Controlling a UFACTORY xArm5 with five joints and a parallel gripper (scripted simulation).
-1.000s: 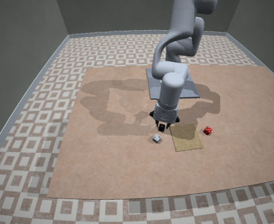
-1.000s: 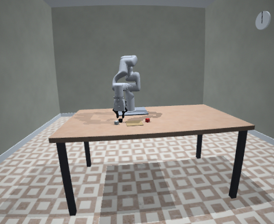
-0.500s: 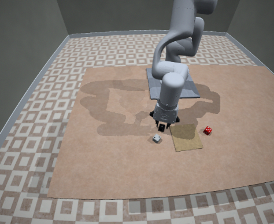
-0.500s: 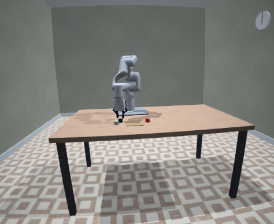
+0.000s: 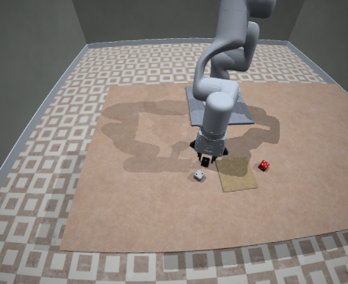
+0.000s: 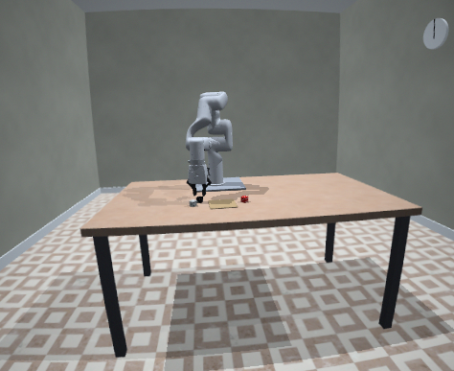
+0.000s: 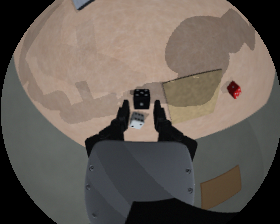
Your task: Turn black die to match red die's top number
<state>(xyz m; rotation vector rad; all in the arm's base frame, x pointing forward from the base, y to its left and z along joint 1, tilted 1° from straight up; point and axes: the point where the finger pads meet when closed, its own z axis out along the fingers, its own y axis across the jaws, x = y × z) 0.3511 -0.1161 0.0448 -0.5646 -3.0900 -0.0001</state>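
The black die [image 5: 205, 161] [image 6: 199, 199] [image 7: 143, 96] lies on the bare table just left of the tan mat [image 5: 238, 178] [image 6: 222, 204] [image 7: 194, 93], not on it. My gripper [image 5: 206, 158] [image 6: 199, 193] [image 7: 141, 106] points straight down right over the die. Its fingers stand half open, wider than the die, with the tips at about the die's top, and they do not grip it. The red die [image 5: 263, 165] [image 6: 244, 198] [image 7: 234, 90] lies on the table just right of the mat. I cannot read the pips on the red die's top face.
A white die [image 5: 199, 175] [image 6: 192, 203] [image 7: 136, 120] lies on the table close in front of the black die, left of the mat. The arm's grey base plate [image 5: 195, 116] [image 6: 231, 183] is behind them. The brown table [image 5: 131, 200] stretches wide on all sides.
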